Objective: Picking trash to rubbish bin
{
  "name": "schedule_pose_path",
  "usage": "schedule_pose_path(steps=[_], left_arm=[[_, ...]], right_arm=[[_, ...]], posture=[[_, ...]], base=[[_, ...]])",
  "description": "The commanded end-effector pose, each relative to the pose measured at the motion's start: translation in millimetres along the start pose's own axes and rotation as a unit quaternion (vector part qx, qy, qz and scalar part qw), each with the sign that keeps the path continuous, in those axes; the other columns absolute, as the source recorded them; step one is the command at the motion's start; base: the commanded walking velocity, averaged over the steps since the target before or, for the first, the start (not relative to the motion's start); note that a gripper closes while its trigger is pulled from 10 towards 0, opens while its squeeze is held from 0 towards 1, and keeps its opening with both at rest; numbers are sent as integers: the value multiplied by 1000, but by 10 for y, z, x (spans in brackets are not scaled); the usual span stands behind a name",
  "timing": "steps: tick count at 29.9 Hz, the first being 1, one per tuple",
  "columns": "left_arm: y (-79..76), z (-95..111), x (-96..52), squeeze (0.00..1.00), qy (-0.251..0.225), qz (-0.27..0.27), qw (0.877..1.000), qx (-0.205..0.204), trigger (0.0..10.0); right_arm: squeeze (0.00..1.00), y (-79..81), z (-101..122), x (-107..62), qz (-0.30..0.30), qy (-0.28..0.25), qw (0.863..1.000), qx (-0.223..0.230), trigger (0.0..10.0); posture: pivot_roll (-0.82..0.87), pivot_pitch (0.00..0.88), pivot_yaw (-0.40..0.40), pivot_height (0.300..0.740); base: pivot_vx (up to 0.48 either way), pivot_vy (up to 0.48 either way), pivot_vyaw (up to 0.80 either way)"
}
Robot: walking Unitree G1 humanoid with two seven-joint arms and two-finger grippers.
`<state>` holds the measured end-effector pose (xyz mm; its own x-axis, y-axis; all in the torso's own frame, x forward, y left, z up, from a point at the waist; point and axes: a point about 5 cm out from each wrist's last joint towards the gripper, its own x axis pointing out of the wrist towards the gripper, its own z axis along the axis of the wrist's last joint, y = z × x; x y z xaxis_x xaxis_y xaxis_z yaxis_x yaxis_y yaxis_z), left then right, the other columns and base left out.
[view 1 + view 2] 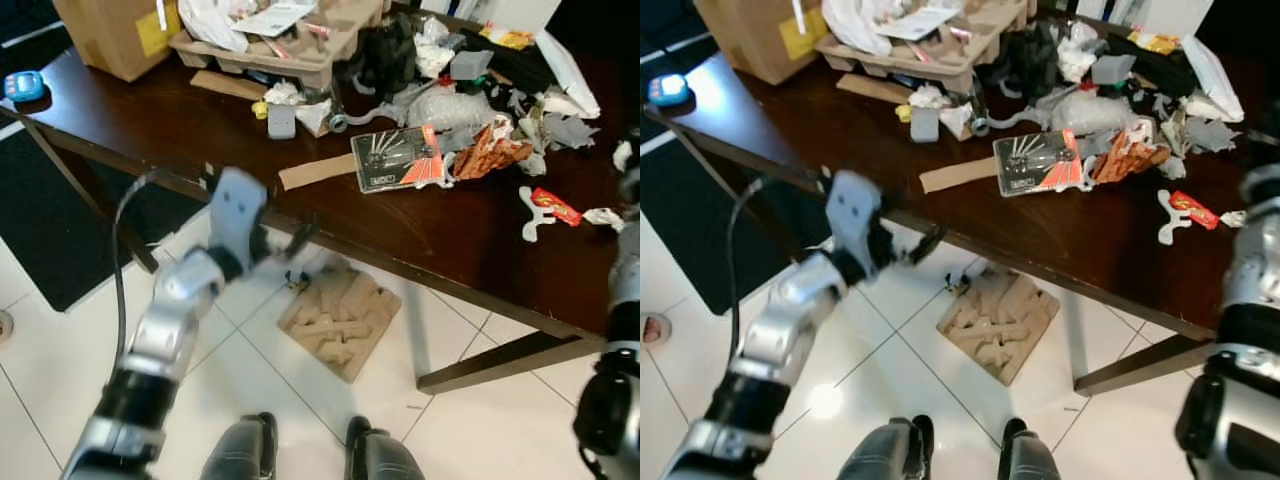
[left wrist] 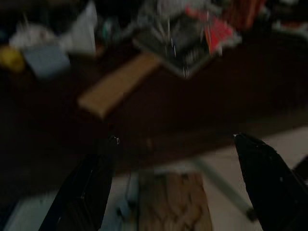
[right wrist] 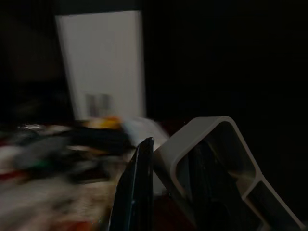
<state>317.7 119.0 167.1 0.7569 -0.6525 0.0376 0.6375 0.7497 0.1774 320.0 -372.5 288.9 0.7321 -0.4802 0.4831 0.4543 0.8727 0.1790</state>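
Trash covers the dark wooden table (image 1: 430, 240): a cardboard strip (image 1: 315, 172), a black and orange packaging card (image 1: 398, 160), a red wrapper (image 1: 556, 206) and crumpled plastic. My left gripper (image 1: 290, 250) is open and empty. It hangs just in front of the table's front edge, above a moulded cardboard insert (image 1: 340, 315) on the floor. In the left wrist view the left gripper (image 2: 173, 139) faces the strip (image 2: 118, 84) and the card (image 2: 192, 43). My right arm (image 1: 625, 300) rises at the table's right end. My right gripper (image 3: 173, 163) is shut on a grey plastic piece (image 3: 211, 154).
A pulp tray (image 1: 300, 50) full of rubbish and a cardboard box (image 1: 115, 35) stand at the table's back left. A black mat (image 1: 60, 220) lies on the white tiles to the left. A table brace (image 1: 510, 360) runs low on the right.
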Motion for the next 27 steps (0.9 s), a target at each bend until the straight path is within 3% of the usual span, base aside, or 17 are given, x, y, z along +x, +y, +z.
schedule_pose_path(steps=[1, 2, 3, 4, 6, 9, 12, 14, 15, 17, 18, 19, 20, 21, 23, 24, 27], left_arm=[[-5, -231, -94, 0, 45, 5, 999, -10, 10000], [-3, -346, -158, 0, 65, 11, 998, -15, 10000], [-3, -346, -158, 0, 65, 11, 998, -15, 10000], [1, -496, -246, 0, 93, 20, 995, -23, 10000], [2, -643, -341, 0, 121, 28, 992, -31, 10000], [-8, -1127, -660, 0, 214, 50, 975, -43, 10000], [-15, -1200, -718, 0, 229, 52, 971, -44, 10000], [-90, -1517, -993, 0, 299, 60, 951, -54, 10000], [-90, -1517, -993, 0, 299, 60, 951, -54, 10000], [-137, -1780, -1301, 0, 364, 79, 926, -64, 10000], [-137, -1780, -1301, 0, 364, 79, 926, -64, 10000], [-160, -1959, -1595, 0, 413, 113, 900, -83, 10000], [-171, -2009, -1690, 0, 428, 126, 890, -88, 10000], [-171, -2009, -1690, 0, 428, 126, 890, -88, 10000], [-228, -2122, -1904, 0, 463, 151, 868, -98, 10000], [-228, -2122, -1904, 0, 463, 151, 868, -98, 10000], [-355, -2251, -2209, 0, 512, 184, 831, -113, 10000]], right_arm=[[0, -248, -28, -27, -54, 10, 998, -45, 10000], [0, -388, -48, -49, -82, 20, 993, -77, 10000], [0, -388, -48, -49, -82, 20, 993, -77, 10000], [0, -549, -91, -97, -111, 35, 986, -120, 10000], [0, -699, -134, -155, -136, 49, 976, -165, 10000], [0, -1121, -344, -436, -204, 120, 943, -233, 10000], [0, -1187, -373, -488, -214, 131, 936, -246, 10000], [0, -1445, -594, -811, -249, 196, 909, -270, 10000], [0, -1445, -594, -811, -249, 196, 909, -270, 10000], [0, -1629, -821, -1180, -267, 267, 873, -308, 10000], [0, -1629, -821, -1180, -267, 267, 873, -308, 10000], [0, -1720, -1091, -1620, -258, 351, 833, -340, 10000], [0, -1733, -1177, -1773, -251, 379, 820, -347, 10000], [0, -1733, -1177, -1773, -251, 379, 820, -347, 10000], [0, -1693, -1398, -2139, -225, 447, 792, -349, 10000], [0, -1693, -1398, -2139, -225, 447, 792, -349, 10000], [0, -1440, -1753, -2712, -152, 553, 760, -307, 10000]], posture=[[140, 158, -23, 740], [140, 158, -23, 740], [140, 158, -23, 740], [140, 158, -23, 740], [142, 151, -24, 740], [143, 142, -24, 740], [143, 142, -24, 740], [142, 132, -29, 740], [142, 132, -29, 740], [141, 128, -38, 740], [141, 128, -38, 740], [140, 117, -50, 740], [140, 117, -50, 740], [140, 117, -50, 740], [147, 104, -57, 740], [147, 104, -57, 740], [150, 88, -62, 740]], base=[[0, 0, 0], [0, 0, 0], [0, 0, 0], [0, 0, 0], [0, 0, 0], [0, 0, 0], [0, 0, 0], [0, 0, 0], [0, 0, 0], [0, 0, 0], [0, 0, 0], [0, 0, 0], [0, 0, 0], [0, 0, 0], [0, 0, 0], [0, 0, 0], [0, 0, 0]])
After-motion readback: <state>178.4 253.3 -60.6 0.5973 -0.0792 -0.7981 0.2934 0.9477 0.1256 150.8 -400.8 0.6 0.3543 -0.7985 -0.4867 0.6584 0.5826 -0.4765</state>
